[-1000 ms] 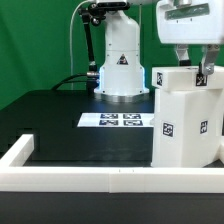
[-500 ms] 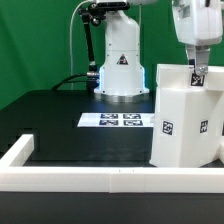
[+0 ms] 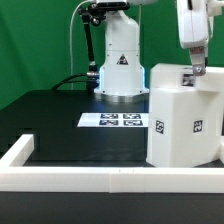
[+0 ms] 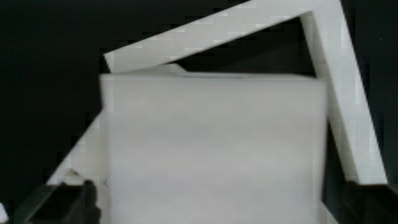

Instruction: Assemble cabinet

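Observation:
The cabinet (image 3: 185,120) is a large white box-shaped body with small black-and-white tags on its faces. It stands on the black table at the exterior view's right, just behind the front border. My gripper (image 3: 198,70) comes down from above onto the cabinet's top, and its fingers grip it from both sides. In the wrist view the cabinet (image 4: 214,150) fills the middle as a broad white face, with my gripper (image 4: 214,215) spanning it. The fingertips show dark in the bottom corners, on either side of the white body.
A low white border frame (image 3: 70,178) runs along the front and left of the table, and shows in the wrist view (image 4: 231,35) too. The marker board (image 3: 122,122) lies flat in the middle. The robot's white base (image 3: 120,65) stands behind it.
My gripper has shifted only slightly, at about the same height. The cabinet has turned slightly with it, and its near left edge has moved left.

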Controlling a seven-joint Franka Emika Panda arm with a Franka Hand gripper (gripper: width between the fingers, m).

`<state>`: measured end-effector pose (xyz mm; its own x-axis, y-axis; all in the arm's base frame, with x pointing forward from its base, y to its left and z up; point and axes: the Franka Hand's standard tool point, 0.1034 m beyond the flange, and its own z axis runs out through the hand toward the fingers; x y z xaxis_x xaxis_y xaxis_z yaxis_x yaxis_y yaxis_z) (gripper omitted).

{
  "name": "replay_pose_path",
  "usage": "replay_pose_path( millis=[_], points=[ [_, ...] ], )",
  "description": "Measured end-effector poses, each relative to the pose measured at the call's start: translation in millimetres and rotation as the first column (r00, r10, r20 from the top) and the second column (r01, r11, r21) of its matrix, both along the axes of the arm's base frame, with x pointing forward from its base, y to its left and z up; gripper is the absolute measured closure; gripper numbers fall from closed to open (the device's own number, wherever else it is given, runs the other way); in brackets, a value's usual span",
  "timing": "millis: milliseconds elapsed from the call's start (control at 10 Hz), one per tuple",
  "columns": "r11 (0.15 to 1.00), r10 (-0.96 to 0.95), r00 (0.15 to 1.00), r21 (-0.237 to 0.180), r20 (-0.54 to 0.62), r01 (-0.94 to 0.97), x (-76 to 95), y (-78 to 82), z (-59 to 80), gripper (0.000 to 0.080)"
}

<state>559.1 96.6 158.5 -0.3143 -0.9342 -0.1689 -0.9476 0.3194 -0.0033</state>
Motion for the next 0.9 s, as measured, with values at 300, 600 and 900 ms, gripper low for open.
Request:
replay_pose_path(
  millis=[300,600,900],
  points=[
    [1.0,0.012,1.0,0.0,0.001,-0.012,-0.3,1.6,-0.1,0.0004],
    [0.999,0.041,0.999,0.028,0.027,-0.042,2.8,3.5,11.4,0.0002],
    [0.994,0.103,0.993,0.042,0.049,-0.105,4.2,4.6,14.6,0.0002]
  ],
)
